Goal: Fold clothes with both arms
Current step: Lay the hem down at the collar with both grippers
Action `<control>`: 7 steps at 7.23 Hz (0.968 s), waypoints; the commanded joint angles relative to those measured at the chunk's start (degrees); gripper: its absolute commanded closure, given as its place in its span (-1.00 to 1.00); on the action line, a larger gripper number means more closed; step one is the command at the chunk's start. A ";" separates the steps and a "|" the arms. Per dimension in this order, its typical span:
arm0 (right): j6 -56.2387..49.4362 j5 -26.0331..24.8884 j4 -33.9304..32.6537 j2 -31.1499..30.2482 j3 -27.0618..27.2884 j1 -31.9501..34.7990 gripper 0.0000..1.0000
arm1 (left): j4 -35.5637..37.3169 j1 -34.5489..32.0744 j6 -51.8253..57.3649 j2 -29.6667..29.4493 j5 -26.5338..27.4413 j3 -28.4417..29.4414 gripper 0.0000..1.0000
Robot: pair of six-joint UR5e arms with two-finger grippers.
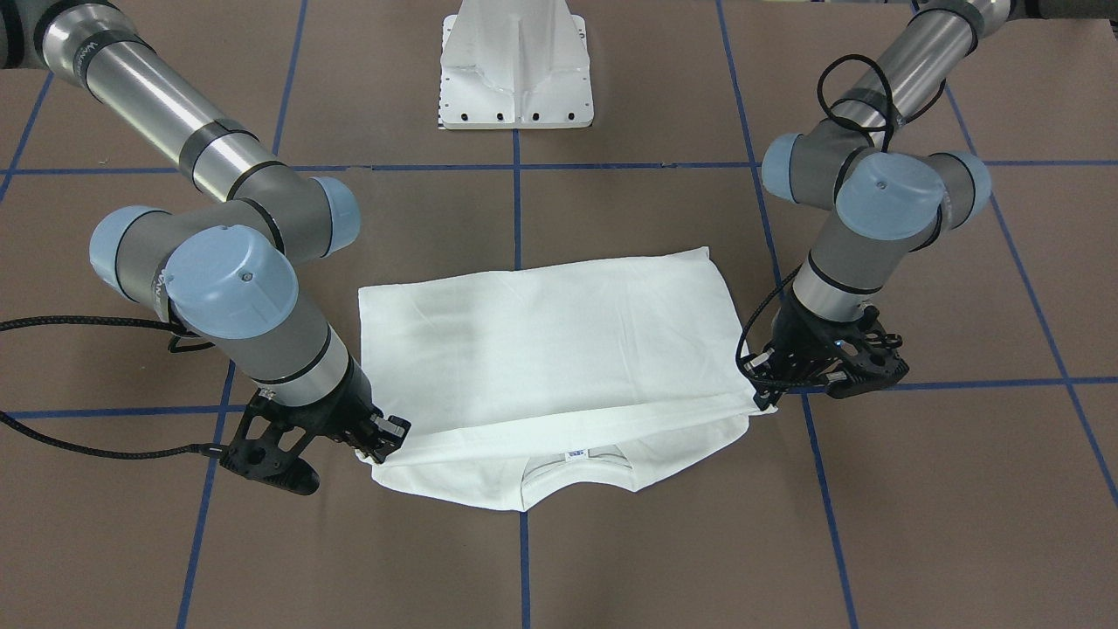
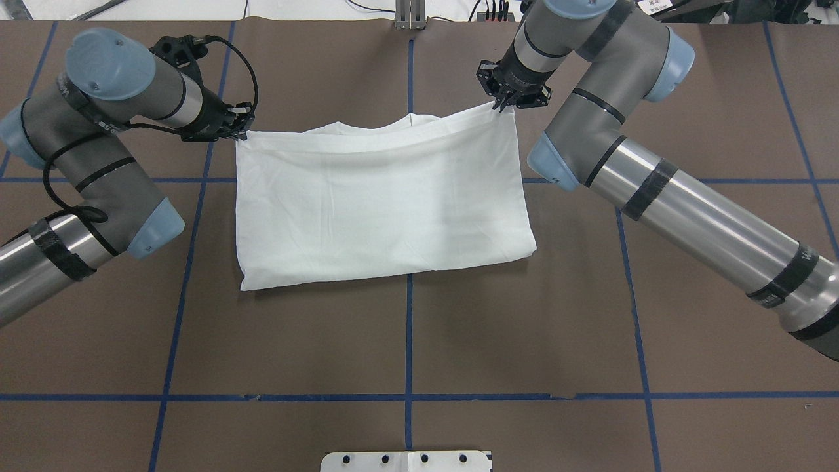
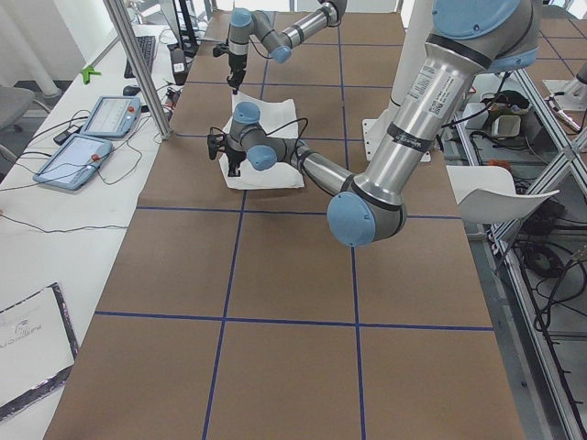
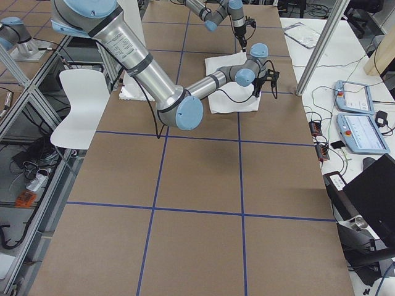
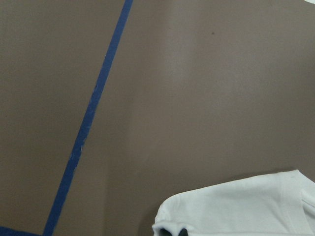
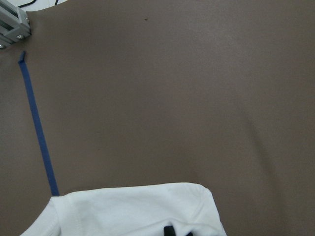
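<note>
The white T-shirt (image 1: 550, 349) (image 2: 380, 203) lies folded on the brown table. Its top layer is drawn over toward the ribbed neck (image 1: 576, 472), where a small label (image 1: 576, 453) shows. My left gripper (image 2: 242, 132) (image 1: 769, 397) is shut on one corner of that top layer. My right gripper (image 2: 505, 106) (image 1: 377, 447) is shut on the opposite corner. Both held corners are raised well above the table. Each wrist view shows a white cloth corner (image 5: 236, 211) (image 6: 133, 211) with a dark fingertip at the bottom edge. Printed text shows on my arms.
A white metal pedestal (image 1: 515, 70) (image 2: 406, 461) stands at the robot's side of the table. Blue tape lines (image 2: 409, 328) grid the brown cover. Beyond the table's far edge, tablets (image 3: 96, 133) lie on a white desk beside a metal post (image 3: 138, 69).
</note>
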 commanded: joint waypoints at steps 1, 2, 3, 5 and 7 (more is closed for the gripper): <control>-0.31 -0.15 3.03 1.35 -3.68 0.03 1.00 | 0.14 -0.13 0.15 -0.18 0.06 1.29 1.00; -0.40 -0.24 3.92 1.35 -4.83 0.03 1.00 | 0.23 -0.74 1.46 -0.09 0.06 1.38 1.00; -0.40 -0.24 3.93 1.35 -4.93 0.03 1.00 | 0.23 -0.84 1.65 -0.01 0.06 1.29 1.00; -0.40 -0.15 3.93 1.26 -5.11 0.03 1.00 | 0.23 -0.75 1.56 -0.18 0.06 1.38 1.00; -0.31 -0.07 3.93 1.43 -4.67 -0.06 1.00 | 0.23 -0.66 1.56 -0.18 0.06 1.20 1.00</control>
